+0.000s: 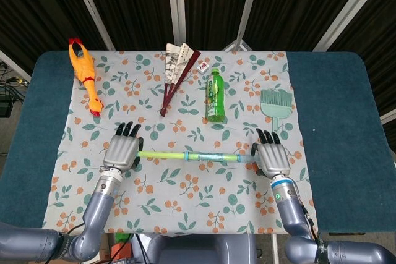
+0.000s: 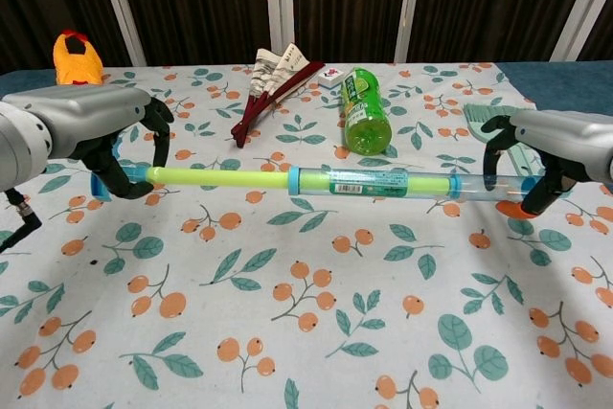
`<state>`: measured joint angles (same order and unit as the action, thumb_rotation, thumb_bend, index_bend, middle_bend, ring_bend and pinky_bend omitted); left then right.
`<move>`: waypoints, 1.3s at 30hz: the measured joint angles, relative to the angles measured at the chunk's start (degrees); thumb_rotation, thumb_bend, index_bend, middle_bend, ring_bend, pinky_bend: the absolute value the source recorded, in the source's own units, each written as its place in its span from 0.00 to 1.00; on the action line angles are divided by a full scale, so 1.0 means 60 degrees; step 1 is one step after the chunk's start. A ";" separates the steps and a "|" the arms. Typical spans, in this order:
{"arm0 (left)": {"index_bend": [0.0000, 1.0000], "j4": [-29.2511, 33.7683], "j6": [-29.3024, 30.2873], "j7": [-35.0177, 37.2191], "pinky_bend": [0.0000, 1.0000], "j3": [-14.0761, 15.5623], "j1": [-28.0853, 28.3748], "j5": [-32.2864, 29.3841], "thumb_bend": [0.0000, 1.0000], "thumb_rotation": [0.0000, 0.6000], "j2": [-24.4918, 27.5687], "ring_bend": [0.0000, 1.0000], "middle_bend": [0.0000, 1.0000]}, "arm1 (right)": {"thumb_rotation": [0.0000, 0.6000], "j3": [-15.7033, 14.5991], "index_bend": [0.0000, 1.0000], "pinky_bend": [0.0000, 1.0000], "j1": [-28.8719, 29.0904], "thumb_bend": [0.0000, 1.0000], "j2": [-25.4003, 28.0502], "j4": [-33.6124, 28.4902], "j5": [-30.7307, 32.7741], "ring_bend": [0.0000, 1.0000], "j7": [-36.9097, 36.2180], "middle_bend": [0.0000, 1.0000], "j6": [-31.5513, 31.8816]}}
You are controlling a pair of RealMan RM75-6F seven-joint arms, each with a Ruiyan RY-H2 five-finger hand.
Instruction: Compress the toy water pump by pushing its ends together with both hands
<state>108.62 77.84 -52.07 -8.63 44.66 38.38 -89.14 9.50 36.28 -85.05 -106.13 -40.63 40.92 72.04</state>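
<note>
The toy water pump [image 1: 198, 155] [image 2: 354, 182] hangs level above the floral cloth: a yellow-green plunger rod on its left half, a clear blue barrel on its right half. My left hand [image 1: 122, 151] [image 2: 105, 136] grips the rod's blue end cap, fingers curled over it. At the other end my right hand [image 1: 271, 158] [image 2: 551, 146] holds the barrel's end, where an orange tip shows in the chest view. Much of the rod sits inside the barrel.
A green bottle [image 1: 215, 95] lies behind the pump's middle. A folding fan [image 1: 176, 69] and a small tile [image 1: 202, 65] are at the back. The rubber chicken [image 1: 85, 75] is far left; a teal brush [image 1: 276, 106] lies just behind my right hand.
</note>
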 measured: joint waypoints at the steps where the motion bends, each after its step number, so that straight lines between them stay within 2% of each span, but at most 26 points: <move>1: 0.61 -0.0020 -0.0002 0.0001 0.02 -0.0019 0.0012 -0.0020 0.48 1.00 -0.0037 0.00 0.09 | 1.00 0.0004 0.67 0.00 0.0021 0.42 -0.0022 -0.0036 -0.0001 0.00 0.0040 0.07 0.0031; 16: 0.61 -0.0008 0.0151 -0.0232 0.02 -0.0200 0.0244 -0.0103 0.48 1.00 -0.0580 0.00 0.09 | 1.00 0.0070 0.67 0.00 0.0311 0.42 -0.0322 -0.0403 0.0075 0.00 0.0417 0.07 0.0301; 39: 0.61 -0.0040 0.0543 -0.0518 0.02 -0.0318 0.0432 -0.0098 0.48 1.00 -0.1393 0.00 0.09 | 1.00 -0.0046 0.67 0.00 0.0353 0.42 -0.0318 -0.0635 -0.0032 0.00 0.0270 0.07 0.0342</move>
<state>108.38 81.10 -55.18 -10.54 47.25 37.79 -97.50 9.22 38.40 -86.95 -109.94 -40.83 42.54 74.09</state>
